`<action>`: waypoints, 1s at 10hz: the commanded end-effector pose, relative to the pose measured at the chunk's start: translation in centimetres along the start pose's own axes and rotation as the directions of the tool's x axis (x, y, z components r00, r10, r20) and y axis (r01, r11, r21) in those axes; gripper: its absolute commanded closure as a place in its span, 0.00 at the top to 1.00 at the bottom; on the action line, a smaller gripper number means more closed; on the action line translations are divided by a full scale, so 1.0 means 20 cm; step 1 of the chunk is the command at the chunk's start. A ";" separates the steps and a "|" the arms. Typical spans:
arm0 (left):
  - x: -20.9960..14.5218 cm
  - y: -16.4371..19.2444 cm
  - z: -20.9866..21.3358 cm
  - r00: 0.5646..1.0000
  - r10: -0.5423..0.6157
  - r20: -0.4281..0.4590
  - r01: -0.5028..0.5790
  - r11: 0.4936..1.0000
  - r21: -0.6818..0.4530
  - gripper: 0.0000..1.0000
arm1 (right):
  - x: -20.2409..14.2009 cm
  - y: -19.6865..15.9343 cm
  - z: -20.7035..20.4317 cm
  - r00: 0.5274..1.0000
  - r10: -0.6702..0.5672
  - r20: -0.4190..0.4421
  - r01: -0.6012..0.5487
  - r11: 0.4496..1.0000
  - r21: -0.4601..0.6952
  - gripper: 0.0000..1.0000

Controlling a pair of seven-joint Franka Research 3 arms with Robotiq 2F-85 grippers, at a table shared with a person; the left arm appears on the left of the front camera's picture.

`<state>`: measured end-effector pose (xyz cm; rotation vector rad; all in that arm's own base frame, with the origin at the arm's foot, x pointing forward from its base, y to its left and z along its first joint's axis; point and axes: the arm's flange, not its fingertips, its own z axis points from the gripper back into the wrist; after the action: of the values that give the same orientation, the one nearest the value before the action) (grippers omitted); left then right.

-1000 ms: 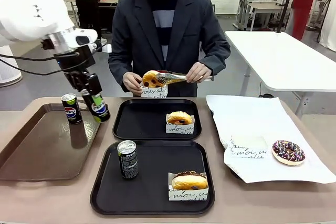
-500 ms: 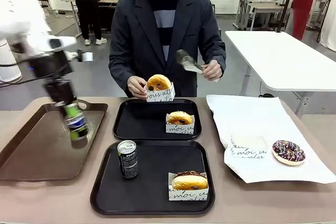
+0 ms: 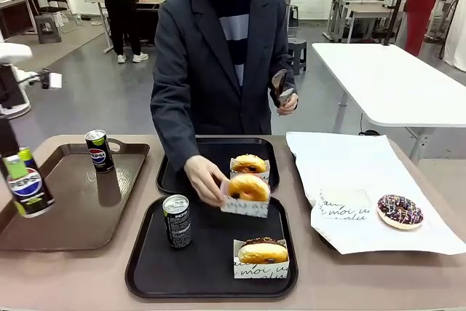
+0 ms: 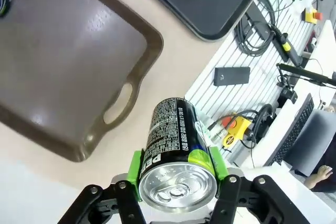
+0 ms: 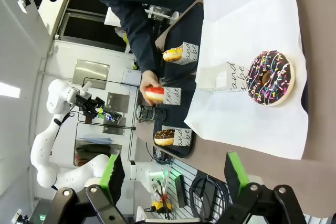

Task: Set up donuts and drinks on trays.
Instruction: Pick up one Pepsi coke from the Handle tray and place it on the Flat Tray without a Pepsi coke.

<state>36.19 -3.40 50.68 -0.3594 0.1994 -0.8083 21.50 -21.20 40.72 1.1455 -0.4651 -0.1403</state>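
the left gripper (image 4: 177, 176), fingers pinching a near-upright can (image 3: 26, 186) at the frame's left edge, has the canless far tray (image 3: 218, 149) toward frame right.

Your left gripper (image 4: 177, 174) has black jointed fingers with silver screws and green pads; your right gripper (image 5: 172, 174) matches. The left arm (image 5: 41, 150) is white with rounded joints. The person (image 3: 211, 71) wears a dark jacket over a grey-striped navy top.

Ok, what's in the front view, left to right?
Black Pepsi can in left claw → second black can on brown tray → third black can on near black tray → sprinkled chocolate donut on white paper.
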 end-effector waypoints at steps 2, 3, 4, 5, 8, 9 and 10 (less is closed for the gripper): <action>0.08 0.01 0.00 1.000 0.014 0.007 -0.014 1.000 -0.004 0.59 | 0.02 0.00 0.00 1.000 0.020 0.020 -0.021 0.999 0.027 1.00; 0.08 0.01 0.00 1.000 0.014 0.007 -0.014 1.000 -0.004 0.59 | 0.02 0.00 0.00 1.000 0.020 0.020 -0.021 0.999 0.027 1.00; 0.08 0.01 0.00 1.000 0.014 0.007 -0.014 1.000 -0.004 0.59 | 0.02 0.00 0.00 1.000 0.020 0.020 -0.021 0.999 0.027 1.00; 0.08 0.01 0.00 1.000 0.014 0.007 -0.014 1.000 -0.004 0.59 | 0.02 0.00 0.00 1.000 0.020 0.020 -0.021 0.999 0.027 1.00; 0.08 0.01 0.00 1.000 0.014 0.007 -0.014 1.000 -0.004 0.59 | 0.02 0.00 0.00 1.000 0.020 0.020 -0.021 0.999 0.027 1.00; 0.08 0.01 0.00 1.000 0.014 0.007 -0.014 1.000 -0.004 0.59 | 0.02 0.00 0.00 1.000 0.020 0.020 -0.021 0.999 0.027 1.00; 0.09 0.03 -0.04 1.000 -0.004 -0.002 0.004 1.000 0.003 0.59 | 0.02 0.00 0.00 1.000 0.020 0.020 -0.021 0.999 0.027 1.00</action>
<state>37.54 -4.52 49.67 -0.3572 0.2015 -0.8128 21.50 -21.20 40.72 1.1454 -0.4653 -0.1399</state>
